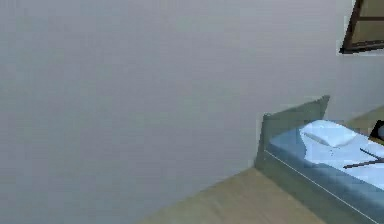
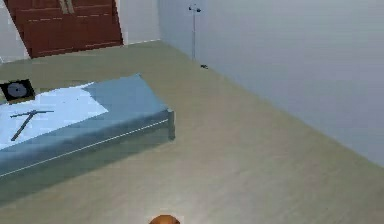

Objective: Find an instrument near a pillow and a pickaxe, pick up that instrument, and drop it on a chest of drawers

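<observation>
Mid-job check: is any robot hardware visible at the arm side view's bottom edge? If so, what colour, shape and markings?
At that edge, just left of the middle, sits a small rounded orange-brown dome. It is smooth, with no markings or cables on it. Whether it belongs to the robot cannot be told. Pale wood floor surrounds it.

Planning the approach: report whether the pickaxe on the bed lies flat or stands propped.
Flat. The pickaxe lies on the pale sheet of the bed, head and handle both against it.
</observation>
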